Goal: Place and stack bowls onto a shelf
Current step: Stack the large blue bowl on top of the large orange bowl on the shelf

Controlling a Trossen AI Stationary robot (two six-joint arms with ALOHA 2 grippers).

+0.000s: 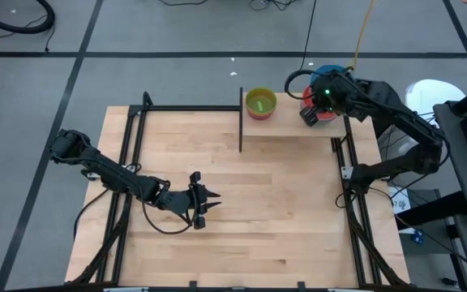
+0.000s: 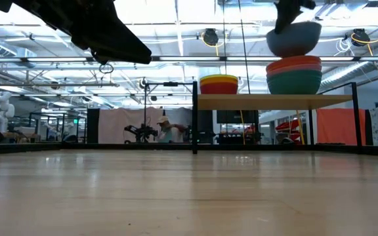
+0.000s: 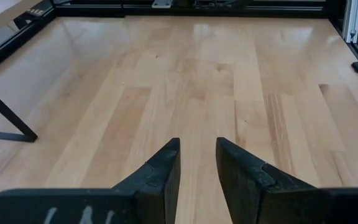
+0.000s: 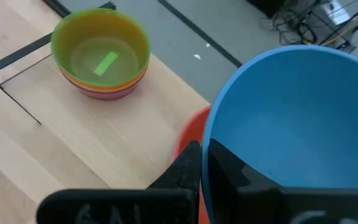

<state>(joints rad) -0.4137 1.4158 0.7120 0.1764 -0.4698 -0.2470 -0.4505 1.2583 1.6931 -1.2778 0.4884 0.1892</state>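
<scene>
- Right gripper (image 4: 205,165) pinching the rim of a blue bowl (image 4: 297,118), one finger inside the wall and one outside, closed firmly on it.
- Holding that blue bowl (image 2: 294,38) in the air just above a stack of bowls (image 2: 294,75) on the shelf (image 2: 274,101); a narrow gap showing between the bowl and the stack in the low view.
- Stack under it showing an orange-red bowl on top, a pinkish one beneath and a teal one at the bottom.
- Sitting at the shelf's far right end, the red rim (image 1: 324,115) peeking out below the right wrist in the high view.
- Standing apart on the same shelf, nearer the dark upright panel (image 1: 241,120), a second stack (image 1: 261,103): lime green bowl on top, with yellow, orange and red rims (image 2: 218,84) below it.
- Shelf board raised on thin dark legs at the far edge of the tabletop (image 1: 282,203).
- Left gripper (image 1: 203,210) waiting over the near left part of the tabletop, well away from the shelf.
- Left fingers (image 3: 160,177) standing slightly parted with a narrow gap, gripping nothing, only bare wood ahead of them.
</scene>
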